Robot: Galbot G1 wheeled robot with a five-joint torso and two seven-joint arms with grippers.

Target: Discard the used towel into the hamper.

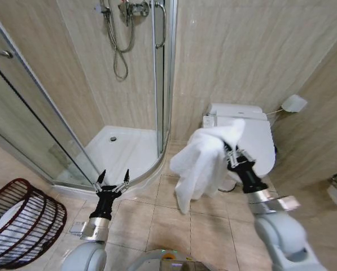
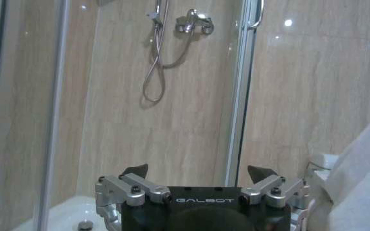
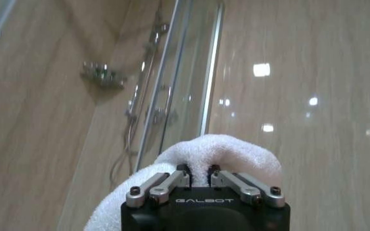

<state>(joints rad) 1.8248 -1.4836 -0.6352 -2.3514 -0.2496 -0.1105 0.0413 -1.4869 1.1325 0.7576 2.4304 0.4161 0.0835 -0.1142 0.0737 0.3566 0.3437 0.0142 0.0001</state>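
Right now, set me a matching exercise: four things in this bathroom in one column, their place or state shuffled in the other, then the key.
Things:
1. towel
2. hamper
3. left gripper
4. right gripper

States:
A. open and empty, raised before the shower tray
B. on the floor at the robot's far left
C. hanging in the air before the toilet
D. shut on cloth

Pairs: 1-C, 2-B, 3-A, 4-D

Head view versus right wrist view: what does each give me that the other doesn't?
Head view alone: the hamper at the robot's left on the floor, the toilet, the open left gripper, and the white towel hanging free. Right wrist view alone: the right gripper jaws pinching a towel fold. Both: towel, gripper, shower door.
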